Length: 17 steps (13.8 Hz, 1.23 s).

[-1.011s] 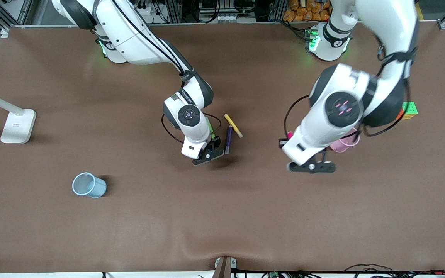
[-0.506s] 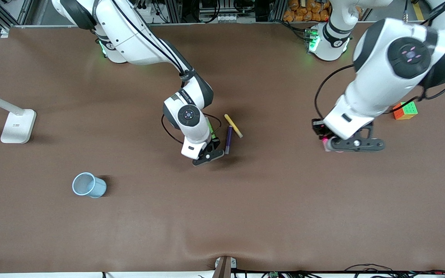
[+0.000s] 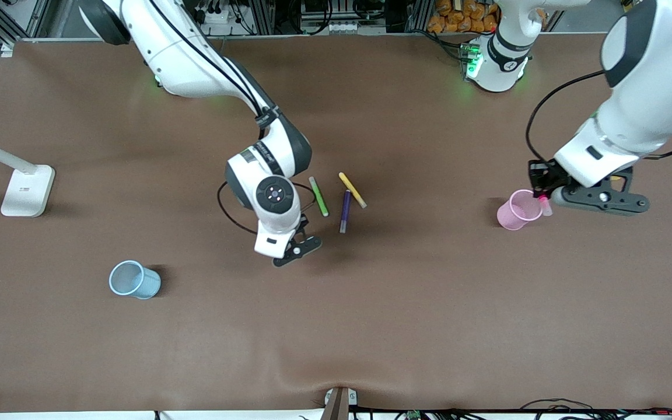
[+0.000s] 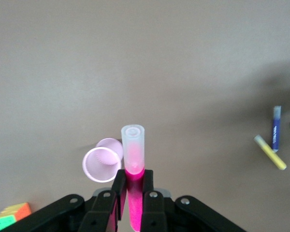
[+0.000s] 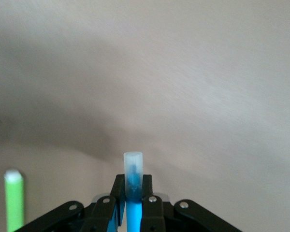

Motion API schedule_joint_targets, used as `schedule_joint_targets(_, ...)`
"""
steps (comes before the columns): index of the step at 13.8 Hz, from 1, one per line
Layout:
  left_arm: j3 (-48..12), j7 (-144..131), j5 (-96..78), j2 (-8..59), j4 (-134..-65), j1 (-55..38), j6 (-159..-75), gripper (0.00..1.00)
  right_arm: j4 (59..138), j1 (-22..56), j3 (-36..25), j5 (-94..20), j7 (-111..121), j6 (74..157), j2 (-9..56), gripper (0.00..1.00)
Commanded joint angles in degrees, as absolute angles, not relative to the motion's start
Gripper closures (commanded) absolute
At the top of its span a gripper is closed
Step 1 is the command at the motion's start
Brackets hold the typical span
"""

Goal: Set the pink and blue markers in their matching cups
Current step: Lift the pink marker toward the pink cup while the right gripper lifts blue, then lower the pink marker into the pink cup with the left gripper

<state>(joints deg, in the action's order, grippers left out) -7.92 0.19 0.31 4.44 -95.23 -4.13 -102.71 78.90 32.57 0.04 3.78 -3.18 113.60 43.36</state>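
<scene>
Now both pens are in hand. My left gripper (image 3: pixel 546 205) pinches the pink marker (image 4: pixel 133 151) just beside the pink cup (image 3: pixel 519 209), mid-right of the frame. It must centre over the rim. My right gripper (image 3: pixel 292 249) clamps the blue marker (image 5: pixel 133 186) mid-frame; the blue cup (image 3: pixel 133 280) sits lower left on the bench (image 3: pixel 371 326).

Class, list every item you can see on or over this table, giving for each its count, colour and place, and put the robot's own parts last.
pink marker: 1, magenta, held in the air beside the pink cup
blue marker: 1, blue, held over bare table
pink cup: 1, pale pink, left arm's end
blue cup: 1, pale blue, right arm's end
pens: 3, green, yellow, purple, mid-table
puzzle cube: 1, multicoloured, near the pink cup
lamp base: 1, white, right arm's end
left gripper: shut on pink marker
right gripper: shut on blue marker
</scene>
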Motion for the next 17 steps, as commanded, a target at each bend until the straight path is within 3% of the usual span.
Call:
schedule_joint_targets(1,-8.5,8.7,-1.8,-2.2,-104.7,-0.5,-107.7,1.00,76.9,28.5,0.8,5.6,5.6,105.4,42.0,1.00)
schedule_joint_targets(8,-7.9,22.0,-8.2,-9.0,-113.6,3.0,-112.1,1.00,75.5,23.6,-1.8,22.7,25.0,93.5,40.2,1.00)
schedule_joint_targets(13,-7.9,38.5,-14.2,-10.2,-117.2,9.0,-113.9,1.00,75.5,18.5,-3.8,30.7,35.8,95.1,40.3,1.00)
schedule_joint_targets(17,-8.3,43.3,-14.2,-12.7,-127.7,8.8,-127.6,1.00,76.0,14.6,-3.9,31.6,38.4,100.4,40.9,1.00)
